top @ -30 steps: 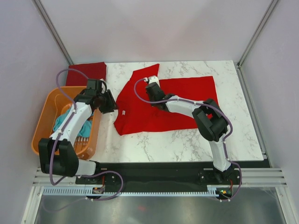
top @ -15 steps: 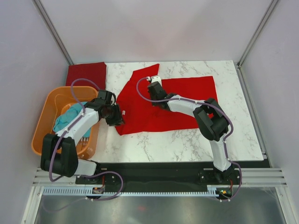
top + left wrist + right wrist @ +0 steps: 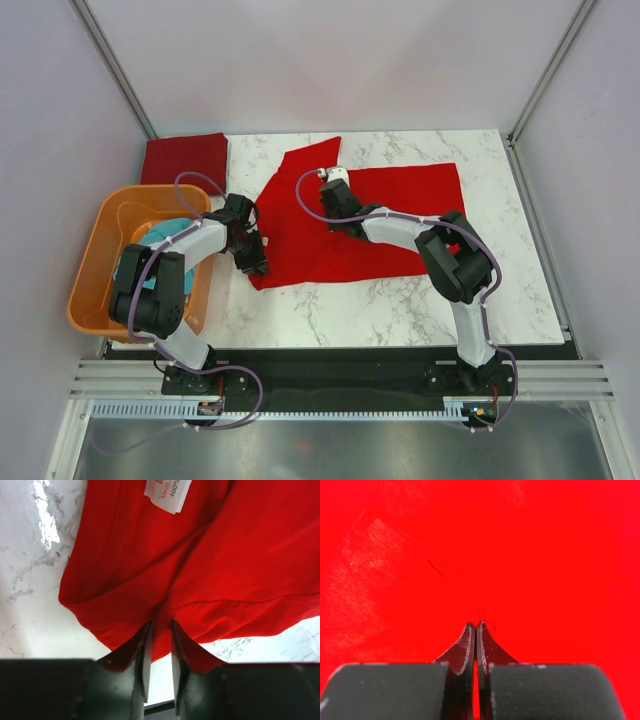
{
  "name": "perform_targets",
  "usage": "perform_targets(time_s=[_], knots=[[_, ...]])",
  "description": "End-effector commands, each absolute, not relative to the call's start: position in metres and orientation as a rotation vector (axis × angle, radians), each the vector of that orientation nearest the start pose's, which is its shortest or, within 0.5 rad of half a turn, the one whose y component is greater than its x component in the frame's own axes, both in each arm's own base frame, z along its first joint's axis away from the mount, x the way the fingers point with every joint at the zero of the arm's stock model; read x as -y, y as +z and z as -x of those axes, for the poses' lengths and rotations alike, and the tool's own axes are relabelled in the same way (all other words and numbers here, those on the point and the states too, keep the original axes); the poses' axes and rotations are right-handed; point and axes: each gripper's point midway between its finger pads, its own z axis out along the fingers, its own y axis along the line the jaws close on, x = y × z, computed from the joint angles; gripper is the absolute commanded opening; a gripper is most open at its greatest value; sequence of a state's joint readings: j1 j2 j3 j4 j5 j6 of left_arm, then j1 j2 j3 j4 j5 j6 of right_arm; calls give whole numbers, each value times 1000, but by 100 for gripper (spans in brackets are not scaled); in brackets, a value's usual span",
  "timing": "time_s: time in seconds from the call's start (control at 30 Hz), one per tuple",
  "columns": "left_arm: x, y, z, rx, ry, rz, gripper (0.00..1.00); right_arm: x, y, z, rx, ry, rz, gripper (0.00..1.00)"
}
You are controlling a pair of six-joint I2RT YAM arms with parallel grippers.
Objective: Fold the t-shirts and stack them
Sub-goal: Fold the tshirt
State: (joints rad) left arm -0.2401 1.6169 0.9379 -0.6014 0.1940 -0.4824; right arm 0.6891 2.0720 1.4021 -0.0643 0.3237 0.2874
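Note:
The bright red t-shirt (image 3: pixel 370 225) lies spread on the marble table. My left gripper (image 3: pixel 254 265) is at its lower left corner. In the left wrist view the jaws (image 3: pixel 160 626) are nearly together with the shirt's hem (image 3: pixel 165 580) between the tips, and the white care label (image 3: pixel 167 495) lies just beyond. My right gripper (image 3: pixel 333 190) is on the shirt's upper middle. In its wrist view the jaws (image 3: pixel 476 625) are pressed shut with red cloth (image 3: pixel 520 555) between them. The maroon t-shirt (image 3: pixel 185 158) lies folded at the back left. The teal t-shirt (image 3: pixel 160 232) is in the basket, mostly hidden by my left arm.
The orange plastic basket (image 3: pixel 95 290) stands on the table's left side, beside my left arm. Bare marble (image 3: pixel 400 310) shows along the table's front and at the back right. Grey walls close in the back and both sides.
My left arm has swung from above the basket rightward and down to the red shirt's lower left corner. My right gripper has barely moved on the shirt.

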Motion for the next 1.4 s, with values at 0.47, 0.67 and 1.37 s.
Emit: perform_targets(time_s=[0.47,0.67,1.37], knots=[[105,39,-318,-2797,-211,239,3,-293,80,-445,-2168,189,226,0],[97,38,-324,-2821,-120,233,18,-286,77,-447,-2175,170,215,0],[101,41,-250,-2872,-64,216,32,-291,91,-460,-2176,262,229,2]])
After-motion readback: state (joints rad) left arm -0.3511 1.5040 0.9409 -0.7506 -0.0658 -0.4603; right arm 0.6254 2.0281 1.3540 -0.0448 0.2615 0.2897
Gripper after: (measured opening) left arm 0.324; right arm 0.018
